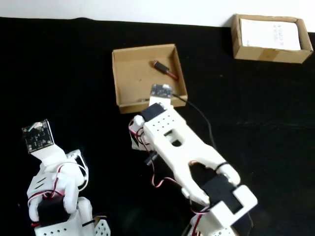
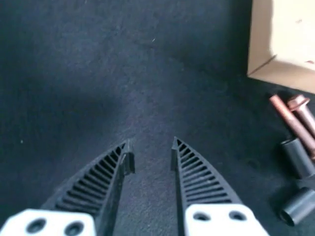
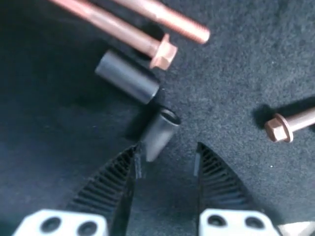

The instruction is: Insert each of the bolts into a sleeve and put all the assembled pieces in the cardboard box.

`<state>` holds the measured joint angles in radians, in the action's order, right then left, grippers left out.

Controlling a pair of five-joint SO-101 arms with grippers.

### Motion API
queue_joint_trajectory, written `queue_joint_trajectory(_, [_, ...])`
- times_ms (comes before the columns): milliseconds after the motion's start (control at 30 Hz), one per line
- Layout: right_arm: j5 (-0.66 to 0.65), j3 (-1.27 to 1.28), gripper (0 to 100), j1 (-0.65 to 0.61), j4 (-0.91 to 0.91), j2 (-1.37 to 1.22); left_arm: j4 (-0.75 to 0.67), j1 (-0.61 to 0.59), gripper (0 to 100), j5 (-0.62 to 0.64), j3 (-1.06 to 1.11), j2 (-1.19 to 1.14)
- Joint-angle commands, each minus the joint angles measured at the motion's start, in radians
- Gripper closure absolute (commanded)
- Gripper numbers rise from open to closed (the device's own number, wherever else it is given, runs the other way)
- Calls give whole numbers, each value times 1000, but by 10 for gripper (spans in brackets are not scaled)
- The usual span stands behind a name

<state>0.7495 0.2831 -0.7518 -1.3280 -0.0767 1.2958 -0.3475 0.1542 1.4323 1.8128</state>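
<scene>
Cardboard box: left wrist view catches one corner; the rest is cut off by the frame.
Headed bolt: shank tip cut off by the frame.
Threaded bolt: head end cut off.
Third bolt: most of the shank cut off.
Upright sleeve: near end meets a fingertip of the right gripper; touching or just behind, cannot tell.
Edge sleeve: partly cut off.
Piece in box: too small to tell how bolt and sleeve join.
Right arm: covers the table just beside the box in the high view.

Black cloth spreads throughout; pale strip behind it.
</scene>
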Motion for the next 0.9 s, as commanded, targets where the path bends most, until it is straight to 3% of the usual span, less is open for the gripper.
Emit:
queue_joint_trajectory(0, [11, -45, 854, -12, -5, -24, -6, -13, 864, -5, 16, 4])
queue_joint_trajectory(367, [11, -45, 854, -47, 53, -124, -115, -28, 864, -6, 116, 7])
queue_joint_trajectory(733, [9, -51, 854, -47, 108, -179, -120, -28, 864, -6, 182, 8])
queue_joint_trajectory(800, [8, -62, 886, -45, 105, -183, -120, -28, 864, -6, 196, 8])
queue_joint_trajectory(867, [3, -82, 991, -42, 102, -183, -120, -28, 864, -6, 205, 8])
